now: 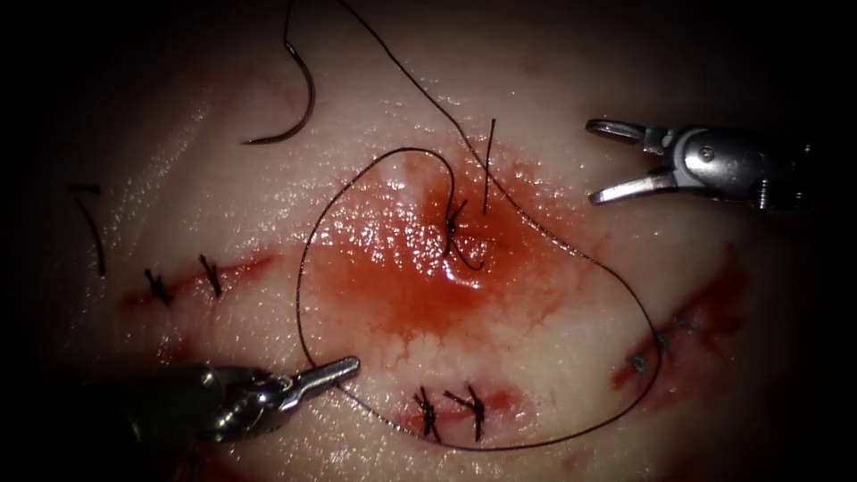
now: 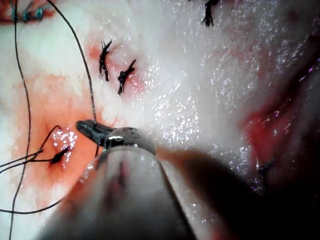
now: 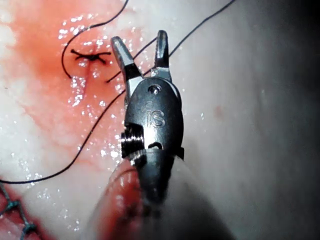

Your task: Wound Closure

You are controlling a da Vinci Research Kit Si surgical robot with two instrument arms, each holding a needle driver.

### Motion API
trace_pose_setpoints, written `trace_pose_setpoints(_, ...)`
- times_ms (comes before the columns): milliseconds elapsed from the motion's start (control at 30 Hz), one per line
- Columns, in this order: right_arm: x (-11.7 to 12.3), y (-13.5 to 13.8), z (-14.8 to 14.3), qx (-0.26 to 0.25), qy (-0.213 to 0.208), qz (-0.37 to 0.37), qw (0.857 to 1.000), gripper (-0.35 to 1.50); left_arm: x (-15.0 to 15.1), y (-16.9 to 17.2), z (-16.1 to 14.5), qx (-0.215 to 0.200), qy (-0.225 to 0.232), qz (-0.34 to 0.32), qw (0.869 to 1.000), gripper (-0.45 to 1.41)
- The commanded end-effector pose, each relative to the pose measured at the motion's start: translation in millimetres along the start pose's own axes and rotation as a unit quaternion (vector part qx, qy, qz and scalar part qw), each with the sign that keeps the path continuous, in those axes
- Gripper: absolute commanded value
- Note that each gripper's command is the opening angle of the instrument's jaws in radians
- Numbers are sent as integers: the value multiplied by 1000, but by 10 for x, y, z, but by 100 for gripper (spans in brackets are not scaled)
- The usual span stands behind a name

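Two hands in my sights, so biggest thing first: the tissue (image 1: 268, 178), pale, wet and glistening, with red fluid (image 1: 402, 277) pooled over its middle. Cuts run across it, some already closed with dark knotted stitches (image 1: 451, 411), bristly little tufts.

My right hand (image 1: 591, 161) sits off to the right of the pooled patch, above the tissue, polished metal, its jaws spread wide and pointing left, holding nothing. In the right wrist view that same hand (image 3: 140, 45) gapes over the thread without touching it, as far as I can tell.

My left hand (image 1: 344, 368) comes in low from the left, its tip pointing right and slightly up. The jaws look closed, right where the thread's loop passes, and I read them as clamped on it. In the left wrist view the thread runs down to that dark tip (image 2: 90, 129).

Thread (image 1: 571, 250) next: thin, black, one big loop sweeping round the wet patch from a knot (image 1: 451, 228) at its centre, with a short stiff tail standing up beside it.

Smallest: the needle (image 1: 299, 94), lying free on the tissue at upper left, well apart from both hands, not in the tissue. Dark slim curve, long axis near vertical, bulging right, lower tip hooking left.
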Motion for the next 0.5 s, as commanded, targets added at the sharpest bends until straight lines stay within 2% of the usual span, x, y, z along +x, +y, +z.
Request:
trace_pose_setpoints(33,-14,5,28,13,4,-5,1000,-35,1,5,8,-4,3,7,1000,-45)
trace_pose_setpoints(133,-23,11,59,16,8,-8,1000,-35,2,5,10,-8,5,17,1000,-45)
trace_pose_setpoints(233,-20,17,90,15,11,2,1000,-35,2,5,13,-10,4,35,999,-45)
trace_pose_setpoints(267,-16,19,112,13,1,2,1000,-35,3,5,14,-10,3,46,999,-45)
trace_pose_setpoints(333,-15,22,133,19,-19,1,1000,-35,4,4,16,-12,2,64,998,-45)
trace_pose_setpoints(500,-25,35,171,23,-27,-5,999,-35,6,3,19,-14,0,90,996,-45)
